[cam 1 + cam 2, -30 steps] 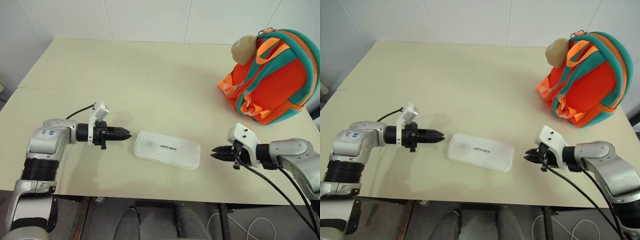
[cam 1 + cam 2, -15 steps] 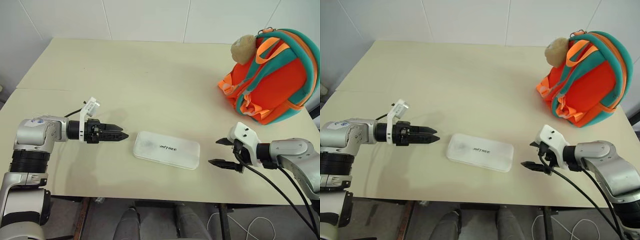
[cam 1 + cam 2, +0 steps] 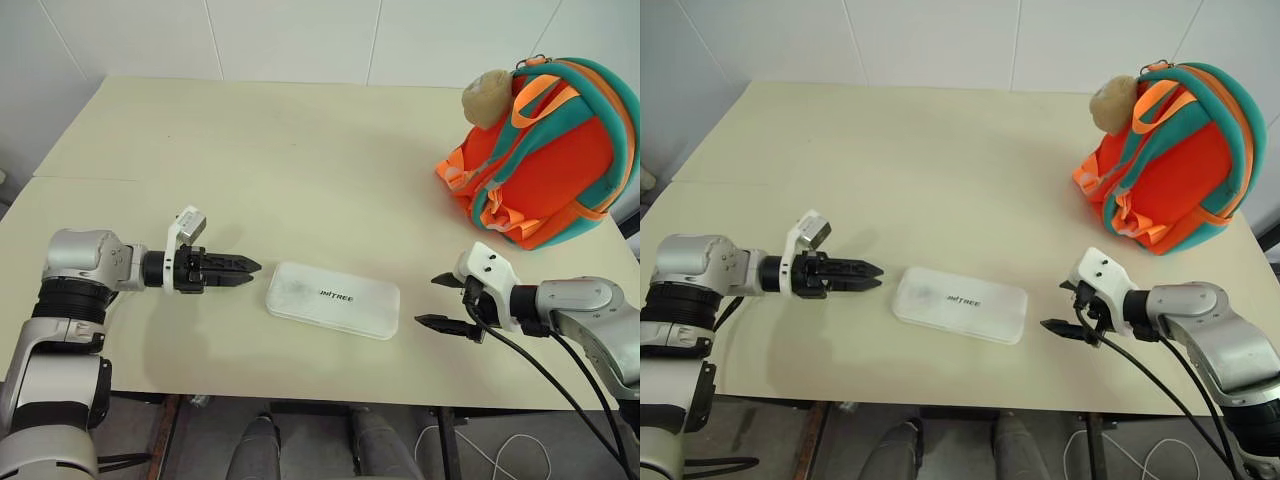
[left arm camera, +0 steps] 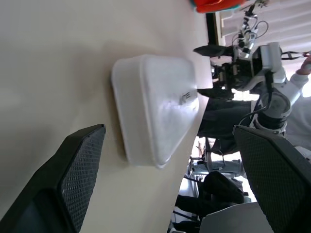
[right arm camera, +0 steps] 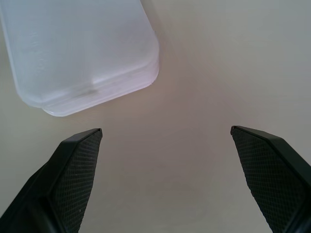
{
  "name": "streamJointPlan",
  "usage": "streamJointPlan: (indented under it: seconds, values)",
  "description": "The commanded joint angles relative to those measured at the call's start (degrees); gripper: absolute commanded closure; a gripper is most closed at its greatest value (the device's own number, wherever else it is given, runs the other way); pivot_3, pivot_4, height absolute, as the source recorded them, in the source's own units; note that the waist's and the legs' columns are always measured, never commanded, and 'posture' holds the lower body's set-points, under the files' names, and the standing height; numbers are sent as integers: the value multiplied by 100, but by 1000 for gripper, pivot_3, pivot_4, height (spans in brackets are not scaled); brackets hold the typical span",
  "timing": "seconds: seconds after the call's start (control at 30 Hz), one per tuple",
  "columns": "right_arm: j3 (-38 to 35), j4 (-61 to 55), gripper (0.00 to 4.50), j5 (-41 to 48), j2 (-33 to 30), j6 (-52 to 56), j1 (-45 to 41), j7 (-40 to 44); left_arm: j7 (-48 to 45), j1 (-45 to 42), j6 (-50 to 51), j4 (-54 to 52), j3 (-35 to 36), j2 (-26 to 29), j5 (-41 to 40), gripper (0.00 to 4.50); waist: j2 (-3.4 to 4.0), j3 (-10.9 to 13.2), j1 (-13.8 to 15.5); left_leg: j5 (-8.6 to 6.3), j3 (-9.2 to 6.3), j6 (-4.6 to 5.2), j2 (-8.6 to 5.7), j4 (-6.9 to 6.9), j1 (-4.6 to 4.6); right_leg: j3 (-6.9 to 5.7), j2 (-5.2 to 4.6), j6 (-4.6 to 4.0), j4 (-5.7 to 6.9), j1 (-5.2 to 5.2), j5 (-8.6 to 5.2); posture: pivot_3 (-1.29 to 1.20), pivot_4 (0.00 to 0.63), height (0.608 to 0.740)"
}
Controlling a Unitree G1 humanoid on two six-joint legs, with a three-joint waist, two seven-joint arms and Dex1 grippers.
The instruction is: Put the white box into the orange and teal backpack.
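Observation:
The white box (image 3: 333, 299) lies flat near the table's front edge, lettering up, with nothing touching it. Just off its left end my left gripper (image 3: 253, 273) points at it, fingers apart and empty. Off the right end, a short gap away, my right gripper (image 3: 425, 300) stands open and empty. The left wrist view has the box (image 4: 155, 111) ahead between the spread fingers. One end of the box (image 5: 77, 53) appears in the right wrist view. The orange and teal backpack (image 3: 545, 150) stands upright at the far right.
A beige plush charm (image 3: 487, 97) hangs at the backpack's upper left. The cream table (image 3: 300, 150) stretches bare between box and backpack. A seam crosses its left part. The table's front edge runs close below both grippers, and black cables trail from my right arm.
Both grippers have gone from nearly shut to wide open. My left hand has rolled about its own axis. The box and backpack have not moved.

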Motion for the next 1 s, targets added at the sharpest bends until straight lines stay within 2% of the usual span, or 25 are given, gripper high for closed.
streamJointPlan:
  seconds: [0.03,0.23,0.57,0.87,1.0]
  values:
    - [-118,-166,14,28,33,-55,-14,-56,-171,-186,-97,49,-395,-49,119,0,0,0,-3,0,0,0,0,0,0,0,0,0,-1,0,0,0,150,740]
    - [-66,-221,14,35,131,-33,-5,-173,-85,-279,-791,16,-785,-368,485,0,1,0,23,0,0,0,0,2,1,0,-1,0,0,3,0,0,150,740]
    - [58,-299,14,46,308,-19,-14,-266,222,-290,-669,100,-263,-1013,280,0,2,-1,56,0,0,0,-7,24,1,1,-5,4,3,12,2,0,150,740]
    - [107,-286,14,23,358,-33,-56,-269,367,-166,-860,82,-80,-1291,307,0,2,-1,59,0,-1,-1,-7,29,1,1,-5,7,6,12,4,0,150,740]
    - [48,-329,0,38,330,-16,10,-281,411,-173,-876,161,122,-1369,230,888,2,-1,61,0,-1,-1,-7,31,1,1,-5,8,6,13,5,0,150,740]
